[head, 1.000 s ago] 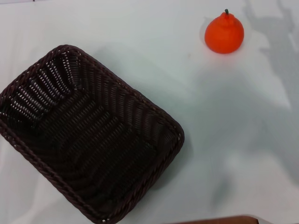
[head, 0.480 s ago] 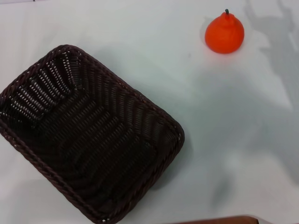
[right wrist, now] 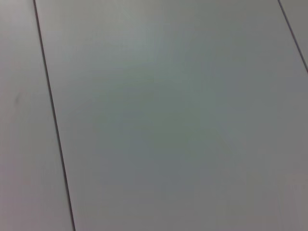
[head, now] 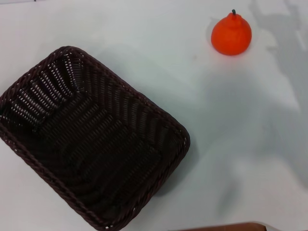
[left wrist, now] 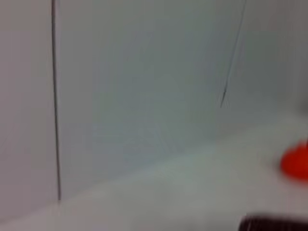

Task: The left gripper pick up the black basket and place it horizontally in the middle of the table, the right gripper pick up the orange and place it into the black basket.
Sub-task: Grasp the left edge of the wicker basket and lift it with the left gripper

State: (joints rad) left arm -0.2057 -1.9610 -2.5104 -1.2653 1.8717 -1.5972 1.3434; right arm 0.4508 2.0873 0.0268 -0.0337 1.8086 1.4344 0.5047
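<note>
A: Entry, near edge first. The large rectangular basket of very dark brown-black woven wicker (head: pixel 91 139) sits at the near left of the plain white smooth surface (head: pixel 231 144), skewed, one corner toward the far left and another toward the middle. Nothing inside it.

B: Claws?

A: Neither the left claw nor the right claw shows in any view, so whether they stand wide or narrow I cannot tell. (The left wrist view catches only a dark sliver, probably the basket rim, and a blurred orange patch.)

B: So the step in hand is the basket pick?

A: My judgement, yes. The left claw should take the braided rim on a long side, near its midpoint, so the basket hangs level, then turn it square to the near edge while carrying it to the middle.

B: And the fruit?

A: The small bright round orange with a short dark stem (head: pixel 231 33) stands upright at the far right, well apart from the basket. Leave it until the basket is set.
</note>
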